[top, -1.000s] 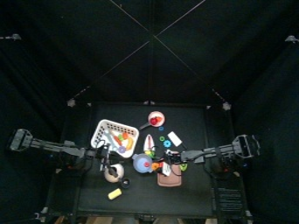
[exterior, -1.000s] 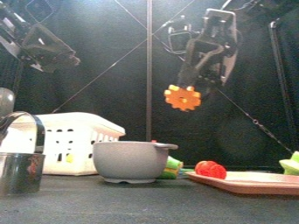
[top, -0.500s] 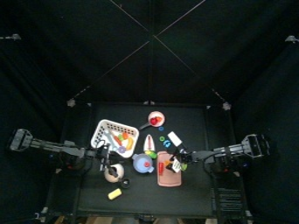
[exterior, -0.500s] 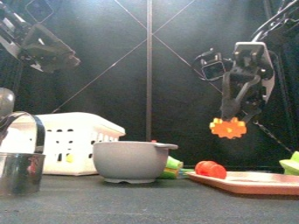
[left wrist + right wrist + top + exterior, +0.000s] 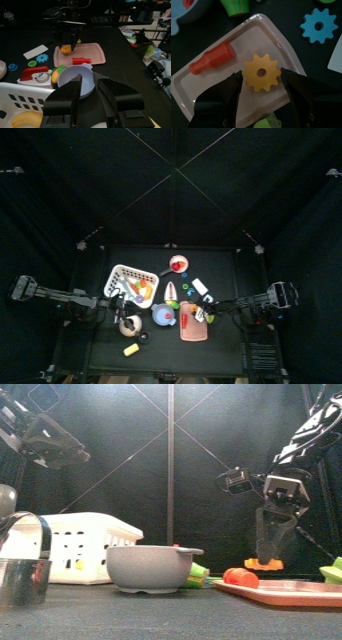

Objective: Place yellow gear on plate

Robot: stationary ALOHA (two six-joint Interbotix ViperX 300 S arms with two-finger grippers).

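The yellow gear (image 5: 262, 73) is pinched between the jaws of my right gripper (image 5: 266, 558), which is shut on it. It hangs low over the pink plate (image 5: 212, 86), close above the surface; I cannot tell whether it touches. In the front view the gear (image 5: 263, 565) sits just above the plate's rim (image 5: 297, 592). A red piece (image 5: 212, 58) lies on the plate beside it. My left gripper (image 5: 97, 94) rests open and empty beside the white basket, at the table's left.
A grey bowl (image 5: 151, 568) stands left of the plate, with the white basket (image 5: 67, 544) and a metal cup (image 5: 20, 580) further left. A blue gear (image 5: 319, 25), a white card (image 5: 335, 55) and green pieces (image 5: 238, 6) lie near the plate.
My right gripper has carried the yellow gear rightward from high above the bowl and lowered it to just over the plate. The left arm has not moved.
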